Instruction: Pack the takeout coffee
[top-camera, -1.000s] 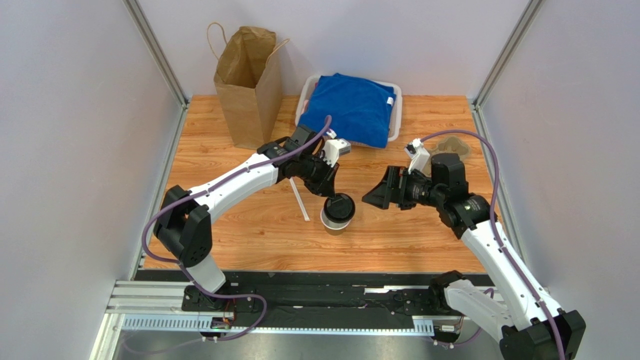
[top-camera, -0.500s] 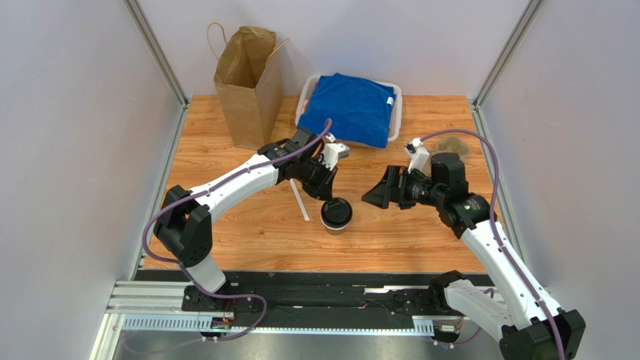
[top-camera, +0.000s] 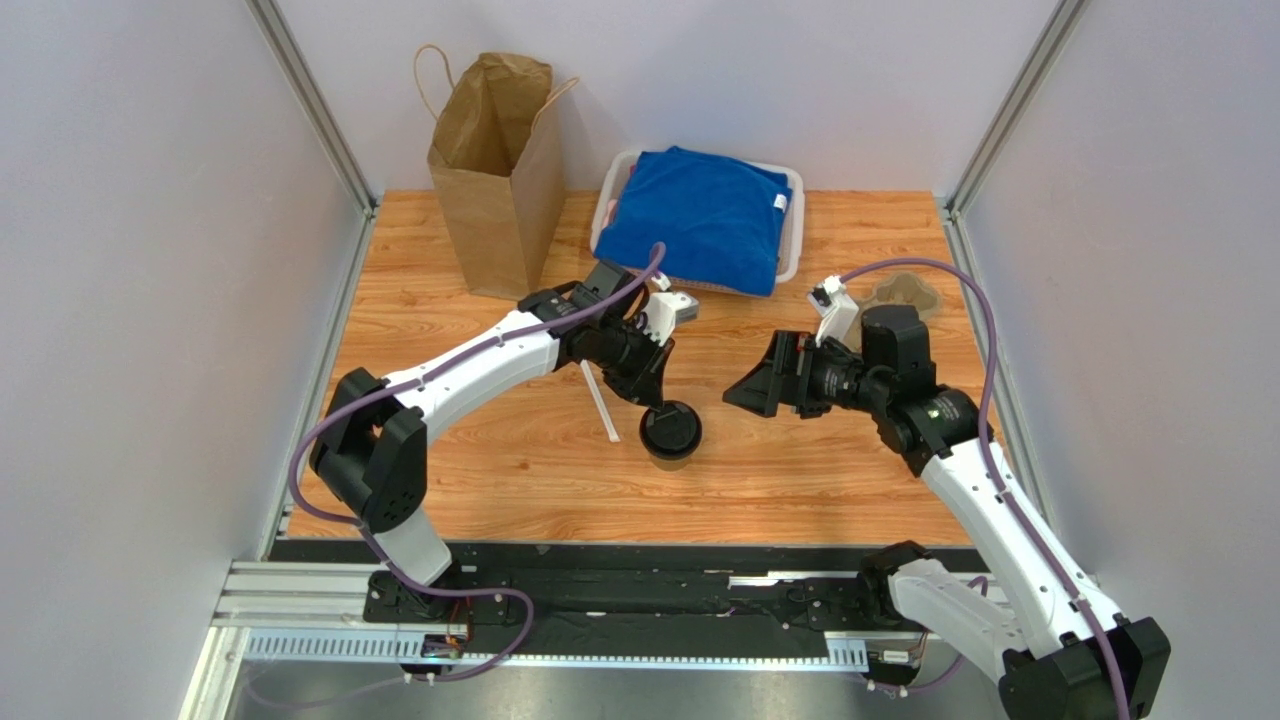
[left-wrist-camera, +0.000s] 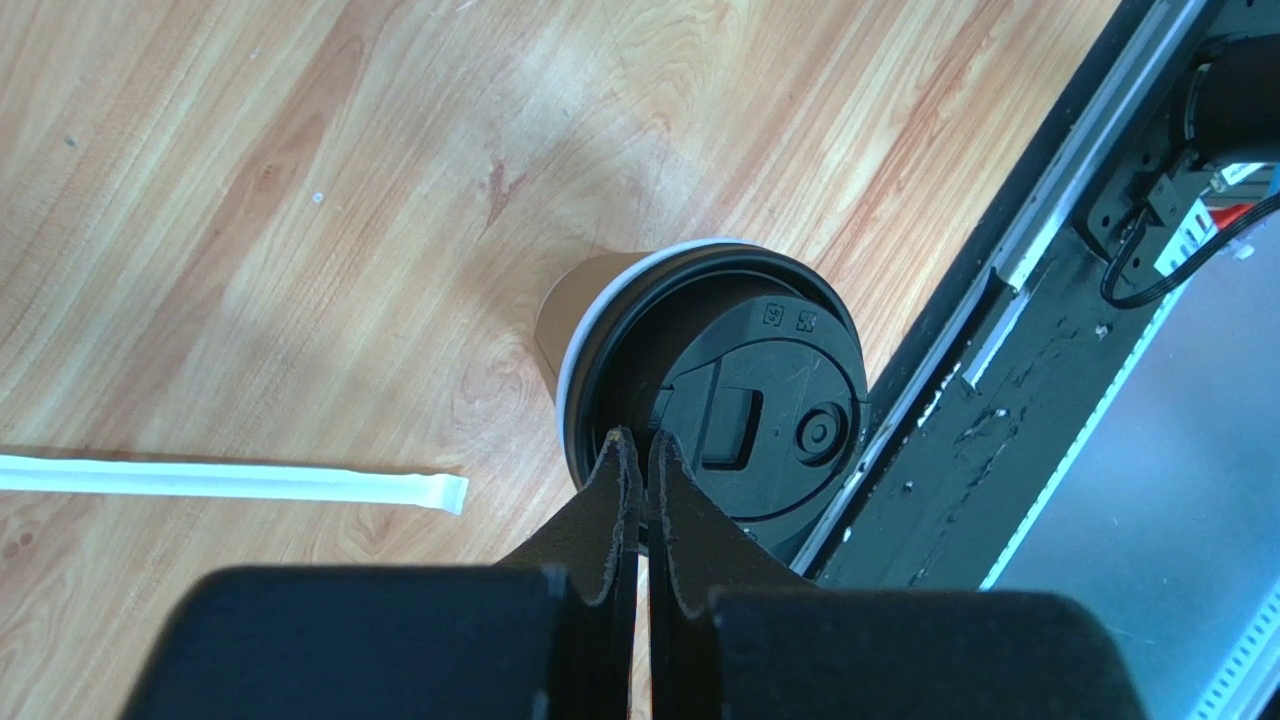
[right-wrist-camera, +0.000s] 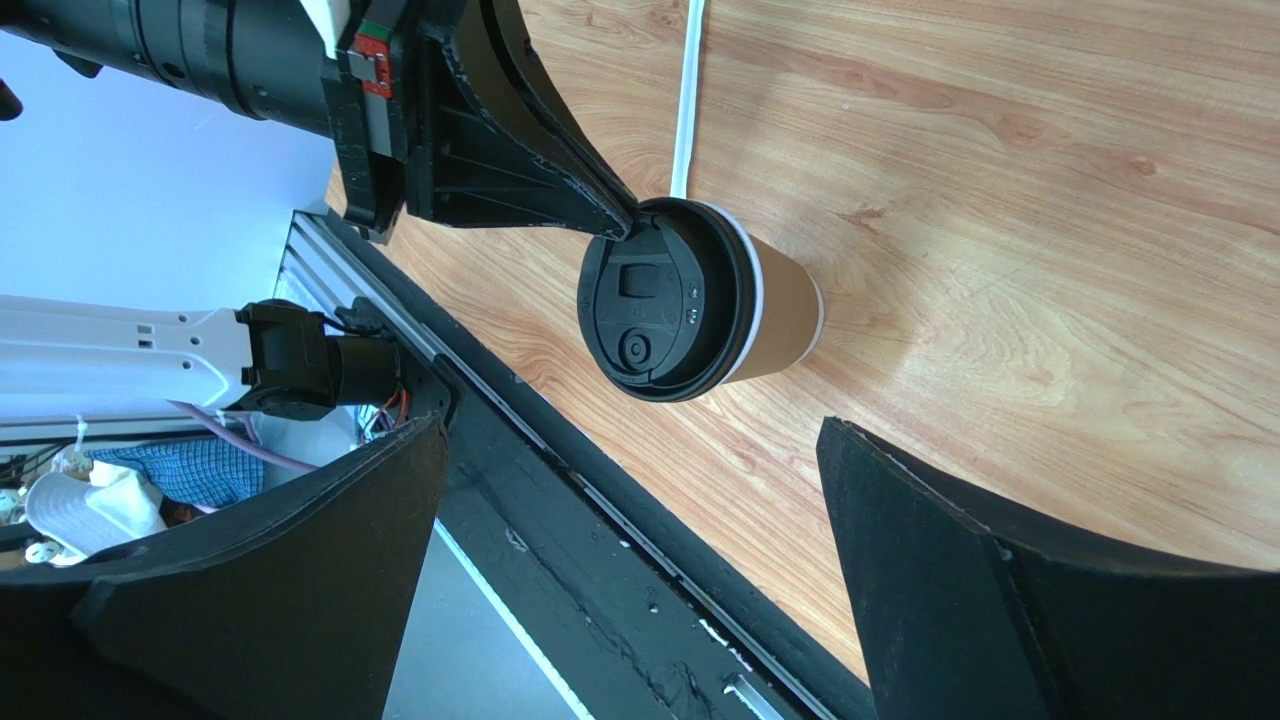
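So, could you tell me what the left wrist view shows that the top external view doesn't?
Only the left wrist: the moulded sip tab and vent on the lid, and that the left gripper is shut, its tips at the lid edge. Only the top external: the paper bag, the blue cloth in its white bin, and the right gripper open, facing the coffee cup. Both: the lidded coffee cup and the wrapped straw on the wooden table.

Matt kraft-paper cup (right-wrist-camera: 781, 311) carries a glossy black plastic lid (right-wrist-camera: 655, 300) on smooth wood-grain table (right-wrist-camera: 1052, 195).
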